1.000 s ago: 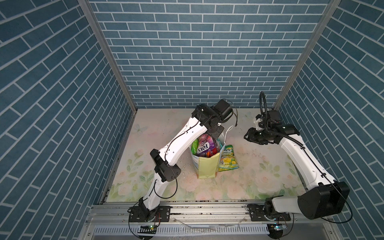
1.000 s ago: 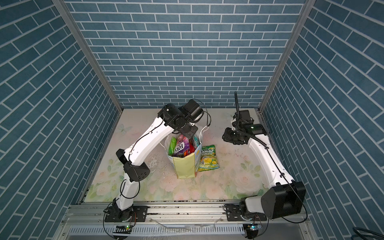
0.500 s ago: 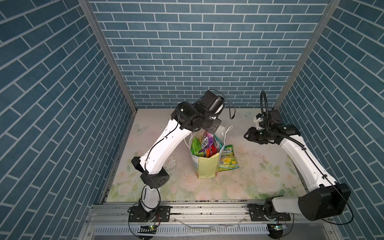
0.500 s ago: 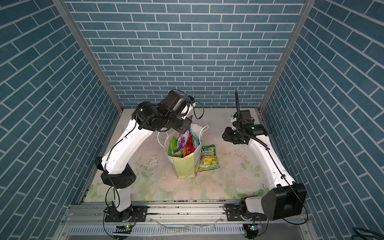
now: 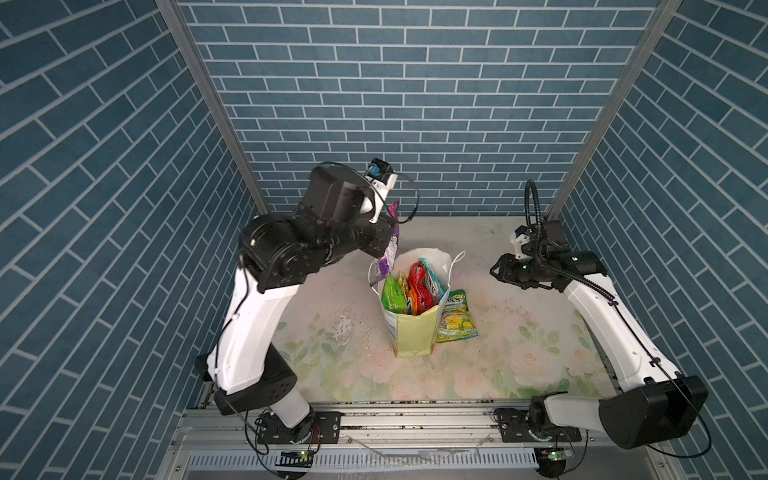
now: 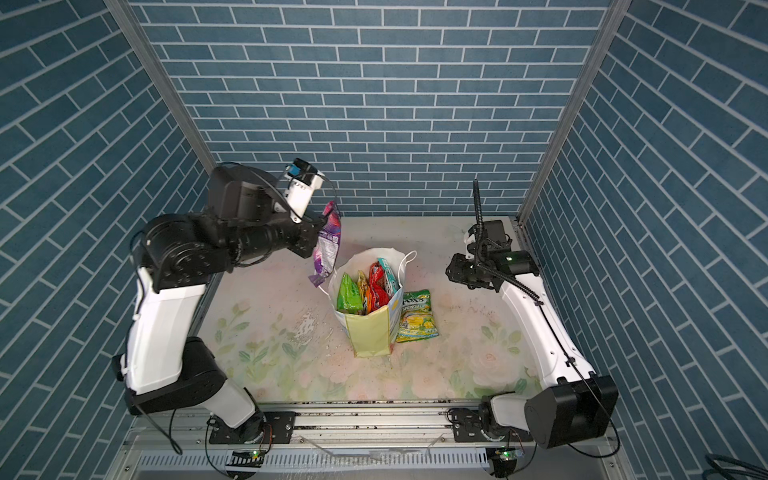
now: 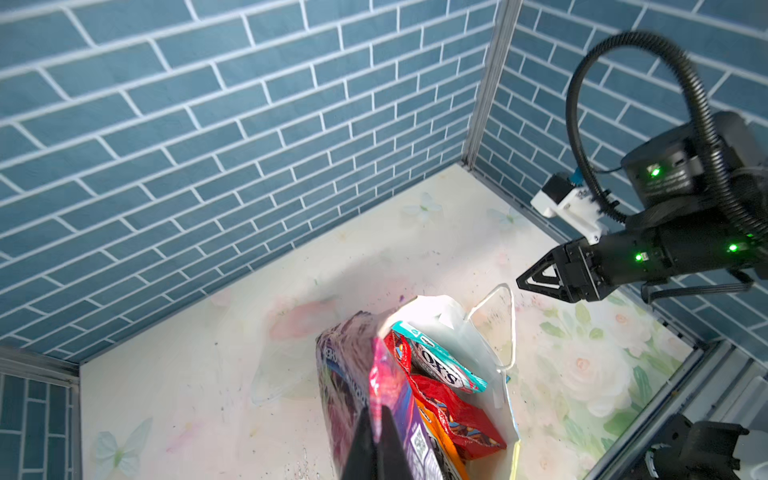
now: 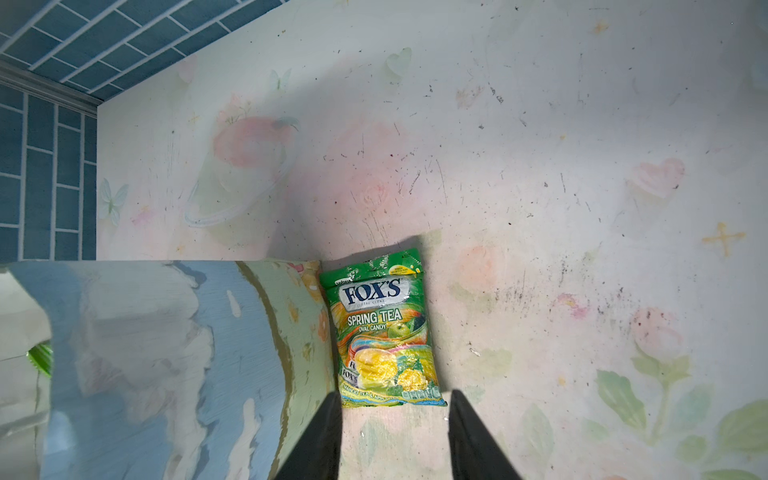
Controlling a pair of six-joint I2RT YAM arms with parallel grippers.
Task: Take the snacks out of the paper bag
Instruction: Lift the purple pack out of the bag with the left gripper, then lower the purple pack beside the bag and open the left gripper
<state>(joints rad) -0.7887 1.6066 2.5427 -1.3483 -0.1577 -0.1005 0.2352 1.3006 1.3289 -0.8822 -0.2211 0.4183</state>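
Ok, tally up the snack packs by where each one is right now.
Held in the left gripper: 1, the purple pack.
Flat on the table: 1, the yellow-green FOX'S pack.
In the paper bag: 4 told apart: green pack, orange pack, red pack, teal pack.
Total: 6 visible; more may be hidden.

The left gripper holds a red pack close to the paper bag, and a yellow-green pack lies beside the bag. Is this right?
Only the colour is wrong: the left gripper holds a purple pack close to the paper bag, as the left wrist view shows. The yellow-green pack does lie beside the bag.
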